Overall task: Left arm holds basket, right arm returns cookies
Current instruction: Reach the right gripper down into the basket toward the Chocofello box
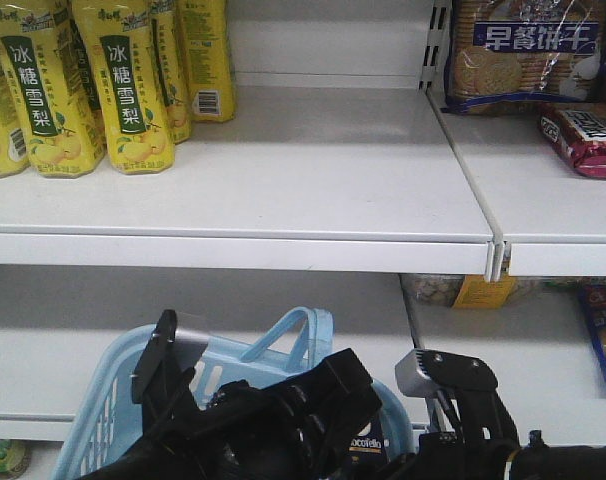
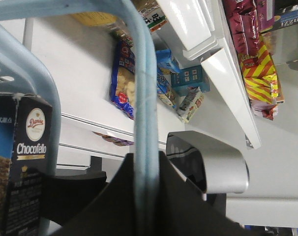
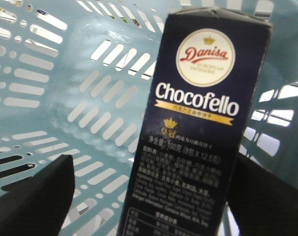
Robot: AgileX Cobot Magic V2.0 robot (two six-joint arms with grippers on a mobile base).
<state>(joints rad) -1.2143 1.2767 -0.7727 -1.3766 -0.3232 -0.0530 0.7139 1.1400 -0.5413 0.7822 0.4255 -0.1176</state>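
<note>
Cookies (image 3: 188,137) upright inside basket (image 3: 50,98)

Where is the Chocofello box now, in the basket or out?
In the basket: the Chocofello box stands upright with slotted blue walls behind it.

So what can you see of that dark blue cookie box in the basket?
The tall dark navy cardboard box stands nearly upright inside the light blue slotted plastic basket. Its side shows a round white Danisa logo, the white word Chocofello, a gold ribbon and small white print. Its top looks closed. The black right gripper straddles it, open, one finger each side; whether they touch it is unclear.
</note>
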